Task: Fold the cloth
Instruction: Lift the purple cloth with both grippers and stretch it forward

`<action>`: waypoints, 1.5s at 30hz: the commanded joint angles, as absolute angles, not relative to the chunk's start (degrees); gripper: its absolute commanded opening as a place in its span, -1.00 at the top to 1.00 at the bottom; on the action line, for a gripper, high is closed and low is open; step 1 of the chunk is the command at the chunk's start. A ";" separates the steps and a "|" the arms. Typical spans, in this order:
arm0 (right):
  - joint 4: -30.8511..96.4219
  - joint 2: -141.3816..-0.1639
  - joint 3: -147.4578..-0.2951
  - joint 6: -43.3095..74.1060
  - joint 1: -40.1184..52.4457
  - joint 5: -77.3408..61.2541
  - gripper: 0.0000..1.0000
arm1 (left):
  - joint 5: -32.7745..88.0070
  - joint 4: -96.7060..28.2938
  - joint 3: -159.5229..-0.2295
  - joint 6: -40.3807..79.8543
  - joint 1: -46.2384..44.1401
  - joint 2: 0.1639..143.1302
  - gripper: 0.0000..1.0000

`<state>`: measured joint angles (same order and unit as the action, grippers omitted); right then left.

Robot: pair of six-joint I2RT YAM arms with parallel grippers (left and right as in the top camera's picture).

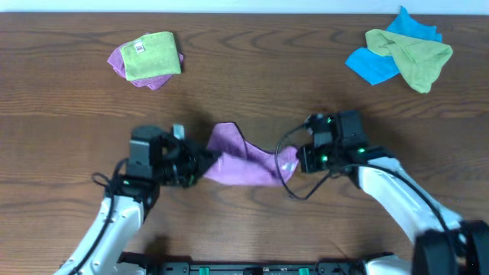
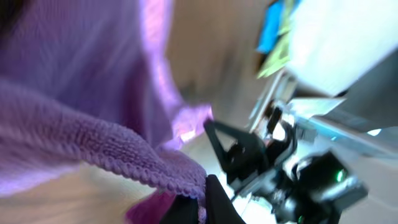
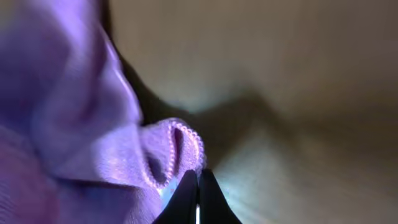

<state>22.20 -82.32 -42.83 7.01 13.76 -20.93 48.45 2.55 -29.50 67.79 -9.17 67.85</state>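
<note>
Overhead, the cloth (image 1: 243,159) is bunched between both arms, at the front middle of the table (image 1: 244,92). The left gripper (image 1: 203,165) pinches its left end and the right gripper (image 1: 296,160) its right end.

The left wrist view is blurred. The left gripper (image 2: 200,202) looks closed narrowly on the cloth's hem.

In the right wrist view, the right gripper (image 3: 198,186) has its fingers almost together. They clamp the stitched edge of the cloth.
</note>
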 commanded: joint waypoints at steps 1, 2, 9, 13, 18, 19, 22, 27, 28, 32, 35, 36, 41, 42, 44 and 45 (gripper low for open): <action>22.74 -77.87 -47.51 6.42 13.37 -17.76 0.97 | 45.12 2.66 -33.06 68.34 -7.09 68.16 0.88; 22.74 -77.25 -48.51 6.35 13.37 -17.76 0.98 | 43.99 2.66 -33.71 68.25 -6.74 68.16 0.88; 21.63 -76.86 -53.58 5.89 13.37 -16.62 0.97 | 38.00 9.65 -37.67 67.70 -6.61 71.90 0.88; 17.67 -76.88 -54.92 5.89 13.37 -13.47 0.97 | 37.34 13.74 -42.81 66.37 -6.61 79.40 0.88; 9.89 -78.94 -55.40 5.61 13.37 -10.35 0.98 | 38.59 13.89 -52.93 62.72 -6.59 89.08 0.88; 8.93 -79.55 -55.64 5.39 13.37 -9.47 0.98 | 38.74 13.85 -54.96 62.11 -6.52 90.56 0.88; 6.13 -81.87 -57.34 3.84 13.34 -7.31 0.98 | 38.89 13.78 -61.32 60.73 -6.22 95.07 0.88; 5.37 -87.85 -64.97 -0.25 13.34 -3.64 0.97 | 39.46 13.76 -70.08 59.42 -5.61 101.56 0.88; 5.34 -89.30 -66.78 -1.17 13.26 -2.52 0.97 | 39.70 13.78 -71.35 59.02 -5.58 102.52 0.88; 5.34 -93.08 -72.44 -2.83 11.77 -0.23 0.97 | 40.03 13.78 -75.33 57.95 -4.89 105.23 0.88; 5.34 -94.04 -74.89 -3.27 10.35 -0.21 0.97 | 40.10 13.78 -76.40 57.67 -3.81 105.78 0.88; 5.34 -94.04 -75.26 -3.55 10.00 -0.23 0.98 | 40.27 13.80 -76.42 57.56 -3.46 105.78 0.88; 6.83 -94.04 -76.07 -3.95 9.80 -0.30 0.98 | 43.66 13.85 -76.62 56.86 -2.24 105.75 0.88; 7.25 -94.04 -76.07 -3.92 9.87 -0.56 0.97 | 44.71 13.96 -76.73 56.27 -2.24 105.75 0.88; 7.53 -94.04 -76.07 -3.95 10.28 -0.69 0.97 | 46.17 14.06 -77.10 55.86 -2.22 105.75 0.88; 7.49 -93.97 -76.09 -3.92 10.57 -0.69 0.97 | 46.94 14.09 -77.43 55.68 -2.24 105.75 0.88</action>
